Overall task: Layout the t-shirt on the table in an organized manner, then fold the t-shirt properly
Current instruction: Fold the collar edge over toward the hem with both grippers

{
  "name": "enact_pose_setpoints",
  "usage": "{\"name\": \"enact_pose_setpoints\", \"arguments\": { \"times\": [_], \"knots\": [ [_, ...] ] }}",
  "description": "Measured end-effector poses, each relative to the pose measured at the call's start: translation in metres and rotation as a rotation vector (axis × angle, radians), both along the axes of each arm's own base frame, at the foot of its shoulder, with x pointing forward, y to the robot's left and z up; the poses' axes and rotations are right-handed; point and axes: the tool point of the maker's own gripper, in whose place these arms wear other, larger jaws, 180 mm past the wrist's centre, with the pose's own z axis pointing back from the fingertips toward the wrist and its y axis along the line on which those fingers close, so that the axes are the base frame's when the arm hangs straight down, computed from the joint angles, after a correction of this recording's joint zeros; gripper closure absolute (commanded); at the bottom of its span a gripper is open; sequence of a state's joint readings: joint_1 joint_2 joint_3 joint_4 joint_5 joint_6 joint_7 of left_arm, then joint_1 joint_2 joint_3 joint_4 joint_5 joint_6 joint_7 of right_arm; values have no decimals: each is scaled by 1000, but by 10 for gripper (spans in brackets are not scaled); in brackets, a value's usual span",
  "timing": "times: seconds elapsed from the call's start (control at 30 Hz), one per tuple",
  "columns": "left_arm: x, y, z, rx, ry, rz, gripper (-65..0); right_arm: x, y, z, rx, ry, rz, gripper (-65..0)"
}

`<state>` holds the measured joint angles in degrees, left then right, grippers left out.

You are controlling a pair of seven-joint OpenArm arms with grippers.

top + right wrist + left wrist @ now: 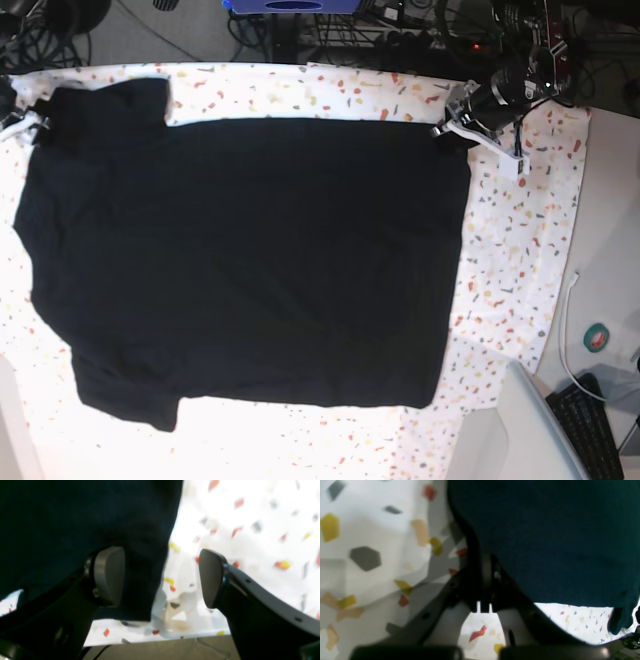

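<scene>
Fabric of the t-shirt [250, 260] is pinched in the closed left gripper [483, 585]; its edge lies between the parted right gripper [161, 577] fingers.

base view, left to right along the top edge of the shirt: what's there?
Right gripper at the sleeve corner → t-shirt → left gripper at the shirt's far corner → bare table.

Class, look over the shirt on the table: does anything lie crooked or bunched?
The t-shirt lies mostly flat on the table, but its near-left sleeve looks bunched.
</scene>
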<state>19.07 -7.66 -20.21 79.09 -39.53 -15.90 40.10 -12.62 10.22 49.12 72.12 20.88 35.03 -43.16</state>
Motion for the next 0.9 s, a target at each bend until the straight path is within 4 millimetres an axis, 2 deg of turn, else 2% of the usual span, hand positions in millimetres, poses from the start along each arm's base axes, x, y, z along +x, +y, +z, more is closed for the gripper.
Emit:
{"name": "enact_pose_setpoints", "arguments": {
  "times": [0.1,0.17,0.23,0.3,0.4,0.43,0.5,0.57,0.67,0.73,0.9],
  "knots": [
    [0,1,0,2,-1,-2,0,-11,6,-11,29,31,-10,-440],
    [0,2,0,5,0,-4,0,-12,6,-14,41,26,-19,-438],
    [0,3,1,9,0,-6,0,-10,10,-16,42,27,22,-402],
    [-2,3,1,10,4,-6,0,-7,17,-17,60,14,75,-293],
    [-7,3,2,17,7,-11,0,-6,21,-19,82,6,54,-32],
    [-10,4,5,26,5,-12,0,-8,23,-19,87,13,55,0],
    [-14,12,16,49,-12,-12,0,-12,26,-18,88,43,78,0],
    [-19,23,25,80,-27,4,0,-24,25,-15,70,107,116,0],
    [-23,35,41,115,-51,12,0,-35,22,-2,16,161,164,0],
    [-26,39,53,139,-76,9,0,-28,24,10,-8,143,184,0],
    [-36,38,63,162,-76,-13,0,-22,22,32,-69,160,230,0]
  ]
}}
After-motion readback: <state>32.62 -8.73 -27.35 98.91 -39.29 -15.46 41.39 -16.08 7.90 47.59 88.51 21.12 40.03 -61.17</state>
